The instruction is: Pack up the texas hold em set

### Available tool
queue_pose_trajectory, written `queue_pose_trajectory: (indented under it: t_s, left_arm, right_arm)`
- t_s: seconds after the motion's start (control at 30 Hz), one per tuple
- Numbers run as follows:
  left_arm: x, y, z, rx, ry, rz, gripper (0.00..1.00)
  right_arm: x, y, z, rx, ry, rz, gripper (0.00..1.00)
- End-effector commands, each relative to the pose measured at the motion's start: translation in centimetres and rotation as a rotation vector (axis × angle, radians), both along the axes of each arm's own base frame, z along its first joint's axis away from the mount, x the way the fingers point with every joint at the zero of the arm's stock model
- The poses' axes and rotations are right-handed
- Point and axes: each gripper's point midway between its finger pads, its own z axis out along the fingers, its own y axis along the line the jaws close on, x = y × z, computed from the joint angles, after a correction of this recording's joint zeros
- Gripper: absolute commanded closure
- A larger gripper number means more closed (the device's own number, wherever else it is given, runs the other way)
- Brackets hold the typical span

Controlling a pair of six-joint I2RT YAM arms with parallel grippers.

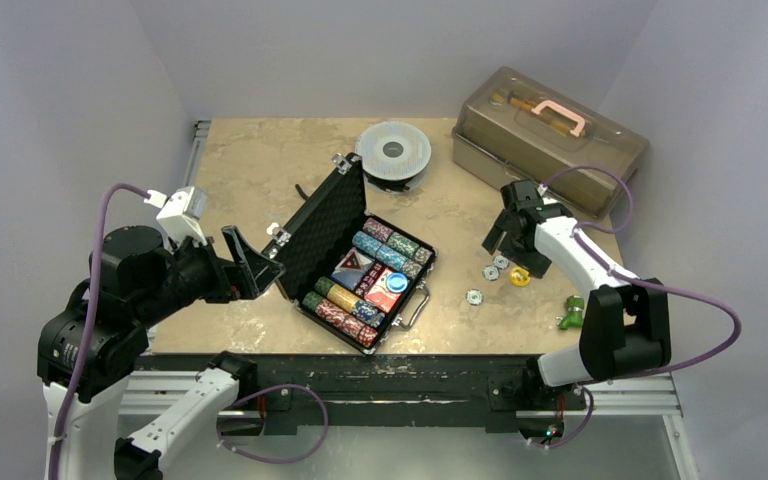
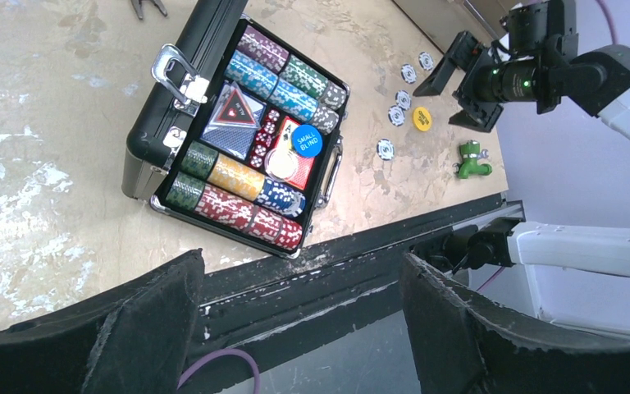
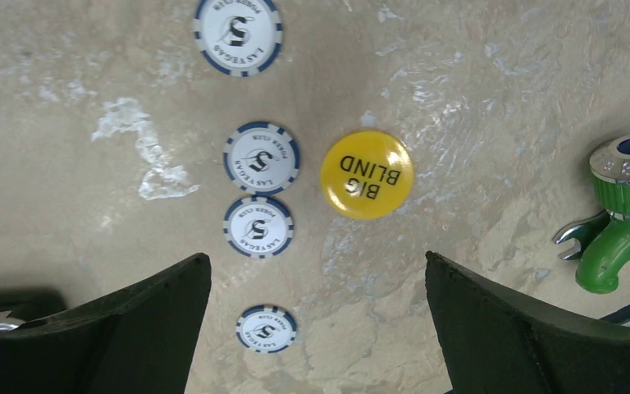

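Note:
The small black briefcase [image 1: 322, 225] of the texas hold em set lies open mid-table with its lid up. Its tray holds rows of multicoloured chips [image 2: 246, 176], card decks [image 2: 234, 119] and a blue "small blind" disc [image 2: 306, 141]. Several white-and-blue chips [image 3: 261, 158] and a yellow "big blind" disc [image 3: 367, 174] lie loose on the table to the right of the case. My right gripper [image 3: 316, 258] hovers open above them, holding nothing. My left gripper [image 2: 299, 263] is open and empty, left of the case near the table's front edge.
A green-handled fitting [image 3: 619, 222] lies right of the yellow disc, near the table's front right edge. A translucent brown toolbox [image 1: 550, 125] with a pink handle stands at the back right. A round grey spool [image 1: 393, 152] sits behind the case lid.

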Motion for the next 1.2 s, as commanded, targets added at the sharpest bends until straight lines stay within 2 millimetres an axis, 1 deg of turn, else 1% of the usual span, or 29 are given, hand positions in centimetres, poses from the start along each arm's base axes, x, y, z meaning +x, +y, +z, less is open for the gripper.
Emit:
queue_pose_trajectory:
  t_s: [0.0, 0.13, 0.2, 0.4, 0.6, 0.7, 0.83, 1.0, 1.17]
  left_arm:
    - [0.1, -0.4, 0.4, -0.030, -0.003, 0.000, 0.15]
    - [-0.1, -0.3, 0.2, -0.029, 0.019, 0.005, 0.15]
    - [-0.1, -0.3, 0.1, -0.030, 0.025, 0.009, 0.15]
    - [-0.2, -0.3, 0.0, -0.032, 0.039, 0.011, 0.16]
    - [-0.2, -0.3, 0.0, -0.031, 0.044, 0.015, 0.16]
    - [-0.1, -0.3, -0.1, -0.028, 0.049, 0.018, 0.16]
    - [0.1, -0.4, -0.1, -0.026, 0.053, 0.015, 0.16]
    - [0.2, -0.5, -0.1, -0.024, 0.055, 0.012, 0.16]
    - [0.4, -0.5, -0.1, -0.020, 0.057, 0.012, 0.16]
  right_arm:
    - [0.8, -0.6, -0.8, 0.045, -0.035, -0.032, 0.04]
    - [0.4, -1.7, -2.3, 0.046, -0.006, -0.065, 0.11]
    - [0.3, -2.1, -2.8, 0.049, -0.003, -0.075, 0.18]
    - [-0.1, -2.8, -4.3, 0.057, 0.042, -0.091, 0.25]
    - [-0.6, -3.0, -5.1, 0.068, 0.057, -0.092, 0.32]
    - [-0.7, -3.1, -5.3, 0.064, 0.067, -0.090, 0.38]
    - [-0.6, -3.2, -5.7, 0.059, 0.079, -0.083, 0.40]
    - [-0.5, -3.4, -6.2, 0.049, 0.098, -0.073, 0.39]
    - [-0.4, -3.5, -6.3, 0.038, 0.106, -0.064, 0.39]
